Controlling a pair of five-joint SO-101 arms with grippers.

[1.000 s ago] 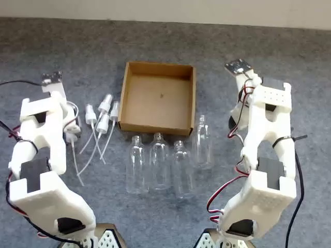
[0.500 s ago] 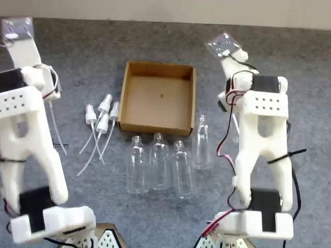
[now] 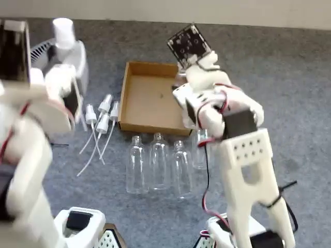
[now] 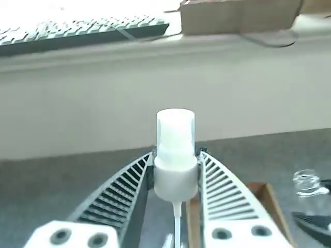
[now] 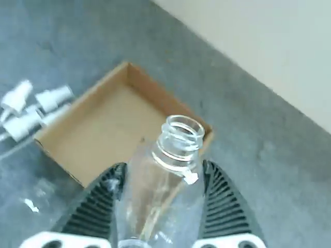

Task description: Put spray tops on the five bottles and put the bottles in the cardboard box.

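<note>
My left gripper is shut on a white spray top, held upright with its thin tube hanging down. In the high view that spray top is up at the far left. My right gripper is shut on a clear open-necked bottle, held above the right side of the cardboard box. The right arm leans over the box. Several empty bottles stand in a row in front of the box. Loose spray tops lie left of it.
The grey carpeted table has free room on its far right and behind the box. A pale wall edge runs along the back. The arm bases stand at the near edge.
Both arms have risen from the table. The left one lifted the spray top up and back. The right one swung left over the box with the bottle.
</note>
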